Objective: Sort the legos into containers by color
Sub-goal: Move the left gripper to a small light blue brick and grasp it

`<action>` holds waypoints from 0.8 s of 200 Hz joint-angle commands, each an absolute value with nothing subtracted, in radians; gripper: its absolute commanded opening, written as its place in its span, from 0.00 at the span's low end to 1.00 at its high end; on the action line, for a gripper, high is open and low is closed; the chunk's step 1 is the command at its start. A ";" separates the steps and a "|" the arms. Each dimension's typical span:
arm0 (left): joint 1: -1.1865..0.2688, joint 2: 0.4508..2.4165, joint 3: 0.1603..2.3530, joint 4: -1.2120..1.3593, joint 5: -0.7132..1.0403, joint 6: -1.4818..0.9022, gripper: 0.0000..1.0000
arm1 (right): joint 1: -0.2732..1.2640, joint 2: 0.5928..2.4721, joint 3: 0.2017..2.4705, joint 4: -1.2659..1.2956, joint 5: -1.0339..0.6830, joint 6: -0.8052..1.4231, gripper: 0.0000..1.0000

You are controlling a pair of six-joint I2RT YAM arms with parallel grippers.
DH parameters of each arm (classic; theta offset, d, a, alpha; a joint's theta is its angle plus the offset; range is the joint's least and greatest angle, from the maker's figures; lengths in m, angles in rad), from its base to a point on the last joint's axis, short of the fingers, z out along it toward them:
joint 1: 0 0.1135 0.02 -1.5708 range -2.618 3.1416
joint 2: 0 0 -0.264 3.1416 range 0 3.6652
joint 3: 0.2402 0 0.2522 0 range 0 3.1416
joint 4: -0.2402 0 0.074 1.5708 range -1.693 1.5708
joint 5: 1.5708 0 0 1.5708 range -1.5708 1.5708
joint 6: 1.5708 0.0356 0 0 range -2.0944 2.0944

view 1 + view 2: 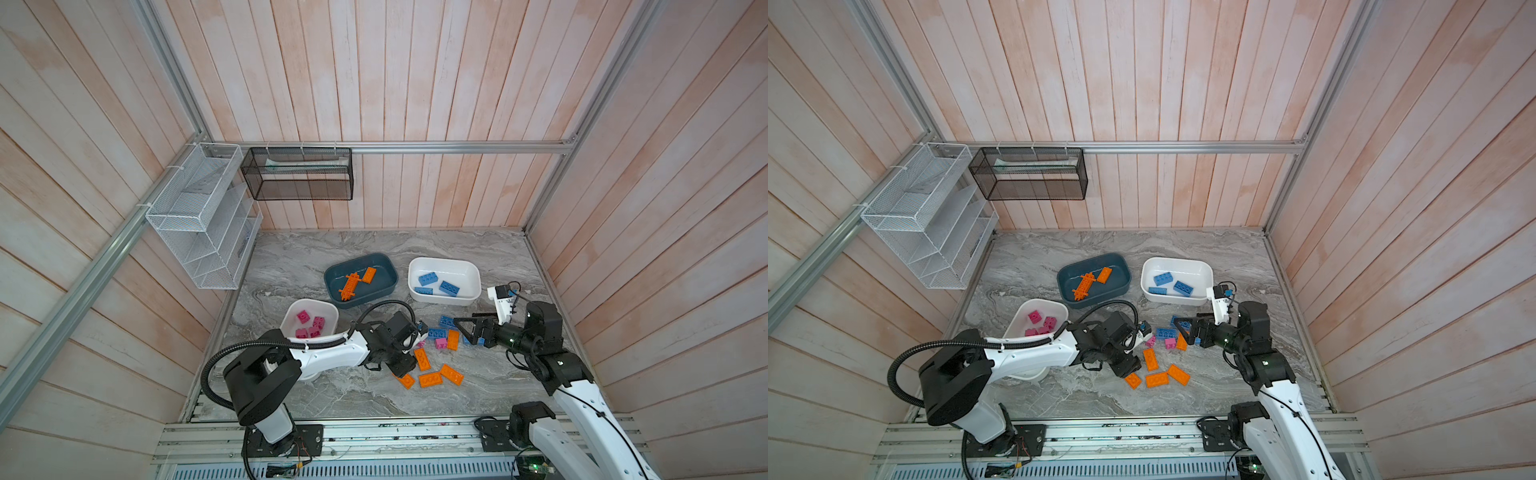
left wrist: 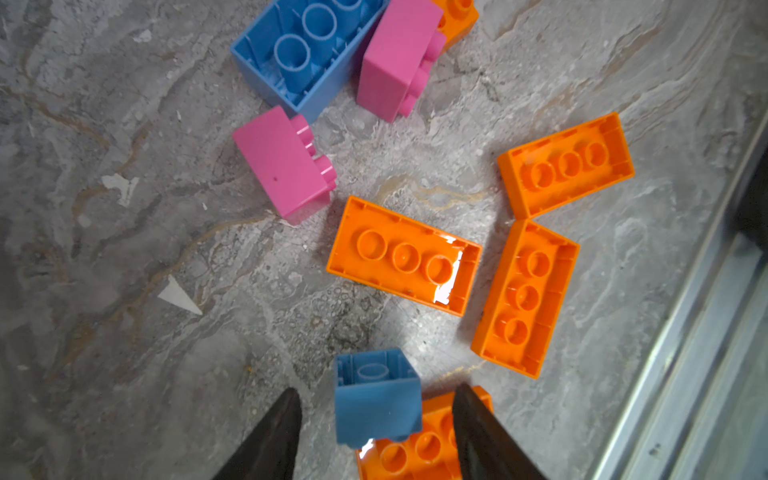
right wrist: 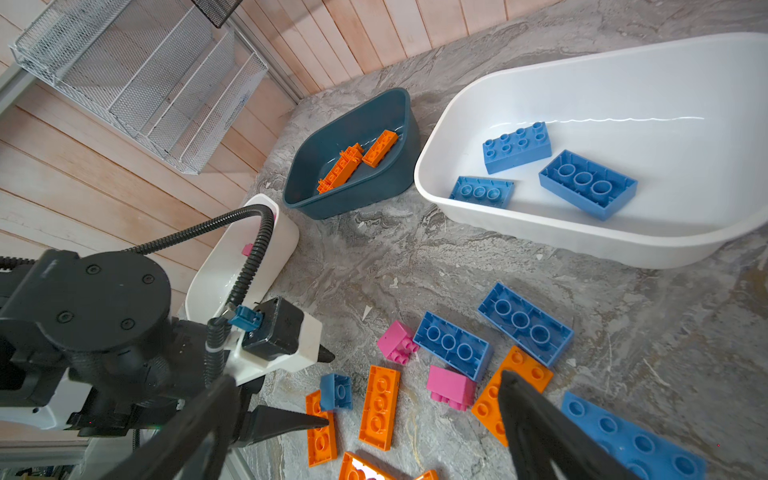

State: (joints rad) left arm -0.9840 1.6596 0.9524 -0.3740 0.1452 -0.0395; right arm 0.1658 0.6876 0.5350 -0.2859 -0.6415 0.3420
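Left gripper (image 2: 376,388): we see it parted — jaws flank the small blue brick (image 2: 376,409) without touching it.
Right gripper (image 3: 368,376): spread wide, empty.
Loose legos (image 1: 430,379): near the tabletop's (image 1: 374,245) front edge, mid-width.

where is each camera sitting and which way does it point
Top views: high above the robot's side, looking down on table, left arm, right arm.
Left wrist: on the left arm, looking down past the open left pincer at a small blue brick.
Right wrist: on the right arm, facing teal tub and white tub; open right pincer, left arm show.
Shared: both wrist views show that brick.
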 commanded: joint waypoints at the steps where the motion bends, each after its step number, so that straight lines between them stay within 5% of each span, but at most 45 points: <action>1: -0.986 1.681 0.936 -0.330 0.128 -0.007 0.56 | 0.170 0.687 0.517 -0.273 -0.660 0.354 0.98; 57: -0.986 1.717 0.937 -0.339 0.122 -0.002 0.46 | 0.171 0.682 0.513 -0.279 -0.659 0.353 0.98; 102: -0.987 1.709 0.933 -0.339 0.114 -0.007 0.27 | 0.170 0.688 0.517 -0.281 -0.655 0.349 0.98; 160: -0.938 1.613 1.076 -0.447 0.131 -0.020 0.25 | 0.169 0.709 0.553 -0.287 -0.623 0.332 0.98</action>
State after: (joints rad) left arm -0.9756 1.6794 0.9688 -0.3969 0.1223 -0.0128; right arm 0.1658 0.6983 0.5213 -0.2859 -0.6441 0.3447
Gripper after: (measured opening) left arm 0.344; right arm 0.980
